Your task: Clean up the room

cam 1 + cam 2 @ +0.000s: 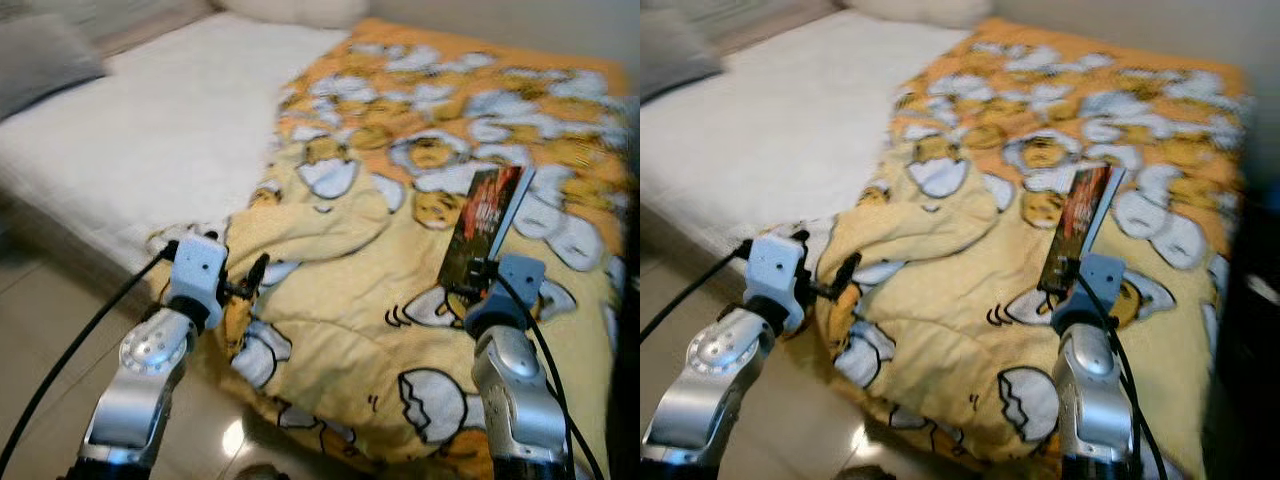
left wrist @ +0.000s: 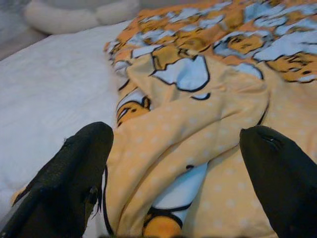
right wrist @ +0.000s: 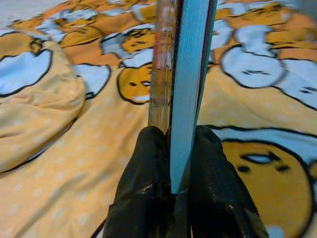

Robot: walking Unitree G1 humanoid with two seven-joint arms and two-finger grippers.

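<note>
Two grippers hang over the yellow egg-print blanket (image 1: 400, 290) that covers the right part of the bed (image 1: 150, 130), and the book (image 1: 485, 225) belongs to the right one. The right gripper (image 3: 171, 148) has its two black fingers pressed against the covers of the book at its near end, the page block squeezed between them, so the book stands on edge above the blanket with its long axis running straight away from the fingers toward the far side of the bed. In the head views it rises from the wrist at a slight tilt, dark cover facing left. Any move to put it away turns on that: the book is already in the right arm's hold, so it only needs carrying off the bed. The right arm is raised and bent with its wrist pointing forward. The left gripper (image 2: 173, 173) is spread wide and holds nothing; it hovers low over the rumpled fold of blanket near the bed's front edge, just above the white sheet's border, forearm angled up and inward.
</note>
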